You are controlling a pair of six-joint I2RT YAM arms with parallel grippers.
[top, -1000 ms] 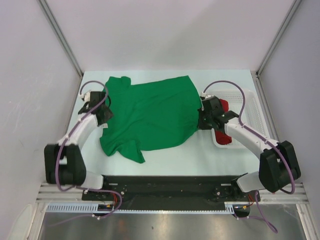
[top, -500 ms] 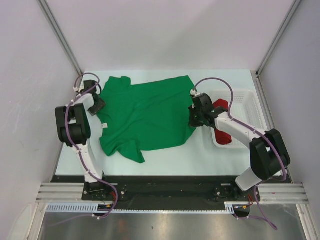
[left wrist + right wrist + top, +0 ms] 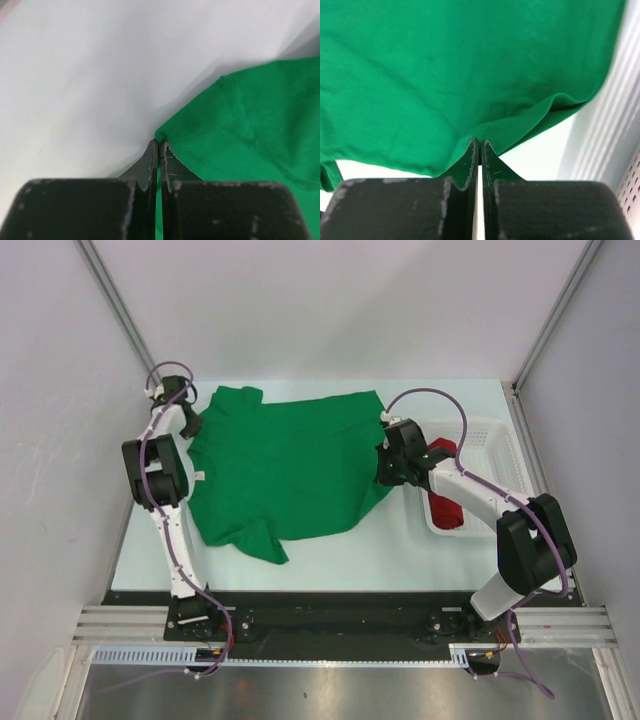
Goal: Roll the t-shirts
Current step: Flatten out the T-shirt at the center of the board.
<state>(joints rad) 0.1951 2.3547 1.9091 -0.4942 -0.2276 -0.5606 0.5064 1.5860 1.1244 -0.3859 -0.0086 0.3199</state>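
Green t-shirt [image 3: 290, 465] lies spread left-to-right, neck leftward, left gripper [image 3: 158, 142] and right gripper [image 3: 478, 141] both clamping its edges.

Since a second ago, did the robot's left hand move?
Yes. The left hand, pinching the edge of the green t-shirt, went toward the far edge of the table and a little to the left.

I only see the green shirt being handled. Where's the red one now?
Top view: the red t-shirt lies in the white basket at the table's right side, partly hidden by the right arm, right of the green t-shirt.
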